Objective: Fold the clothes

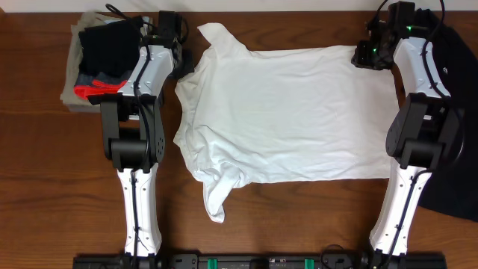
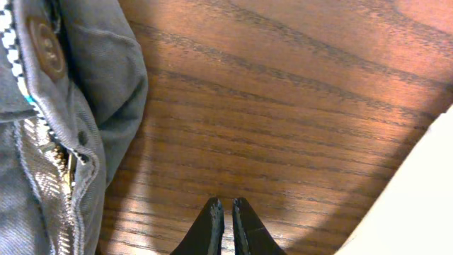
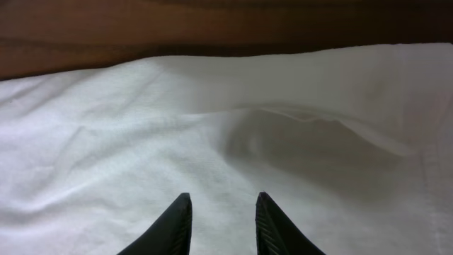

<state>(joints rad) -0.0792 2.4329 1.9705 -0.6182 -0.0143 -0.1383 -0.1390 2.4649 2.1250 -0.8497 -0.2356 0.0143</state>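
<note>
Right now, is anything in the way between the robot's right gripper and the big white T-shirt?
Nothing visible. The right gripper hangs open directly over the large white short-sleeved T-shirt, with no object between them.

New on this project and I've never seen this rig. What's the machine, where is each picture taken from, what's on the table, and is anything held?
These are two slim robot arms at a wooden table, each ending in two fingers. The overhead view looks straight down on the left arm, the right arm and, between them, a white T-shirt spread out, with its near-left part crumpled. A pile of clothes sits at the far left, and a black garment lies at the right edge. The other two pictures come from cameras on the wrists. The left fingers are almost together over bare wood, beside grey jeans, holding nothing. The right fingers are apart over the white shirt, also holding nothing.
</note>
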